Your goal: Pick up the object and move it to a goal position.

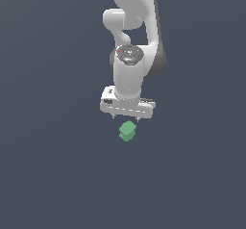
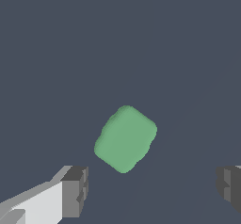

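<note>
Right now the arm is reaching straight down over a plain dark grey surface, wrist pointing down. The gripper is hanging just above the object, with no contact showing in the exterior view. The fingertips are barely poking out below the white hand body there.

The wrist view is showing the fingers spread wide: one grey pad is sitting at one side of the frame, and the other pad at the far side, half cut off by the edge. The object, a light-green blocky lump with rounded corners, is lying on the surface ahead of the gap between the pads, rotated diagonal to the finger line. It is touching neither pad, and is much narrower than the gap.
</note>
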Robot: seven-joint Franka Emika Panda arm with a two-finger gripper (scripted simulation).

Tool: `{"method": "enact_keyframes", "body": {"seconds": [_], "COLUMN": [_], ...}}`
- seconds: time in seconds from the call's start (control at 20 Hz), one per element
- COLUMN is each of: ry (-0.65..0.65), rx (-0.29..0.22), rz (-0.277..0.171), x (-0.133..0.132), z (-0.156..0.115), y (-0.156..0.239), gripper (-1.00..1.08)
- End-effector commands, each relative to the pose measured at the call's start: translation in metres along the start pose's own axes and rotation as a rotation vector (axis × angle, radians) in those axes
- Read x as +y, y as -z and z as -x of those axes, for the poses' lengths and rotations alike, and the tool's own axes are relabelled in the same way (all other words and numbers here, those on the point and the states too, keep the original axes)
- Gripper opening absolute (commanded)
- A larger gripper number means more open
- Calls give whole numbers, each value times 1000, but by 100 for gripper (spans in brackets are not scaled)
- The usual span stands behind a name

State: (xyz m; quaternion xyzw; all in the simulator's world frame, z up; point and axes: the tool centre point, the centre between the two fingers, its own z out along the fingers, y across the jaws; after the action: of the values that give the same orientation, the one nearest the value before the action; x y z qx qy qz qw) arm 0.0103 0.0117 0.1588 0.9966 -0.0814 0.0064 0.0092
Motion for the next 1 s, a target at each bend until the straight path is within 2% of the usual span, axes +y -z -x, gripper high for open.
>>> {"method": "enact_keyframes", "body": {"seconds": [0.0,0.6,0.95], "ry": [-67,-403,-549], "rx": [-2,-14,-17], "rz": [-3,-12,-13], "x": [-2,-9,-12], "z": [0,-1,-1], "y": [-6,-35,-48], "gripper": [100,100,100]}}
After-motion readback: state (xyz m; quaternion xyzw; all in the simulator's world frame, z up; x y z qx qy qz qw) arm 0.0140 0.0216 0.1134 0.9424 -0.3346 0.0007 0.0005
